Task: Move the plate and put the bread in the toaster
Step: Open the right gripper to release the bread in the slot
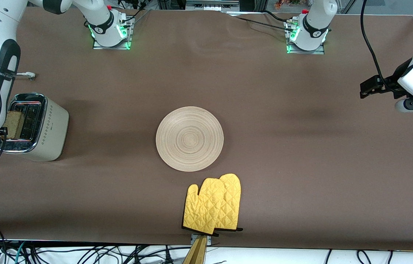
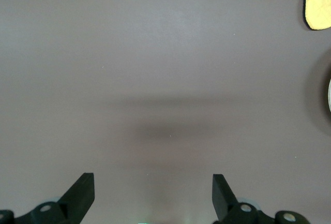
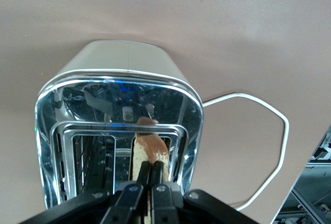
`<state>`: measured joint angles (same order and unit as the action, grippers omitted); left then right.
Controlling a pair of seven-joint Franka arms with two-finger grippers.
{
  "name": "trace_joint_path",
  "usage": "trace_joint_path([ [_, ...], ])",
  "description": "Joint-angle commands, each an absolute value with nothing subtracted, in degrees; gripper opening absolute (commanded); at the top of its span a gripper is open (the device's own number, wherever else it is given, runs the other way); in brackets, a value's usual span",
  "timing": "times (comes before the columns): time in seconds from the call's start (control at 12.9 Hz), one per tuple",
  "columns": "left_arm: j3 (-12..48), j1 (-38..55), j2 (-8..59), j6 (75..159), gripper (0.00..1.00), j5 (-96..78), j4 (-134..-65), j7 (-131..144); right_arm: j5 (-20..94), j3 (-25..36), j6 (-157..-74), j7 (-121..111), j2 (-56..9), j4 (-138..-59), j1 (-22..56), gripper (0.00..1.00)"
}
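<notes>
- Gripping the bread [image 3: 151, 154] by its top edge, the right gripper [image 3: 151, 175] hangs straight over the toaster [image 1: 47, 126], fingers pressed onto the slice so that it stands on edge and lines up with a slot.
- Directly under that pincer the slice sits partly inside the slot, its upper part and crust above the chrome top; my guess is the hold is kept so it goes down straight and does not catch on the slot's wire guides.
- Away toward the middle of the table lies the plate [image 1: 190, 138], bare, well apart from the toaster.
- A pair of yellow oven mitts [image 1: 213, 207] lies near the plate, nearer the front camera; nothing stands between the pincer and the slot.
- A white cord [image 3: 258, 131] loops on the cloth beside the toaster, clear of the slots.
- Waiting over bare table at its own end, the left gripper [image 2: 153, 195] has its fingers spread wide and holds nothing.
</notes>
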<state>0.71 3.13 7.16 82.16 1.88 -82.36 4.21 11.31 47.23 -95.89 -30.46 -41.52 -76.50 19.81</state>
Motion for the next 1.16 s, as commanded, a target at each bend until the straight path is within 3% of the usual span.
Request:
trace_joint_path([
  [0.0,0.8,3.1,7.6,82.0,1.00,2.8,-81.1,4.2,14.1,46.9,-97.9,-30.5,-43.2,-76.0,19.8,0.33],
  [0.08,0.8,3.1,7.6,82.0,1.00,2.9,-81.1,4.2,14.2,46.9,-98.0,-30.5,-43.1,-76.0,19.7,0.71],
  [0.16,0.8,3.1,7.6,82.0,1.00,2.8,-81.1,4.2,14.2,47.0,-98.0,-30.5,-43.1,-75.9,19.5,1.00],
  [1.09,0.8,3.1,7.6,82.1,1.00,2.9,-81.1,4.2,14.2,48.5,-89.4,-31.3,-33.7,-71.2,21.0,1.00],
])
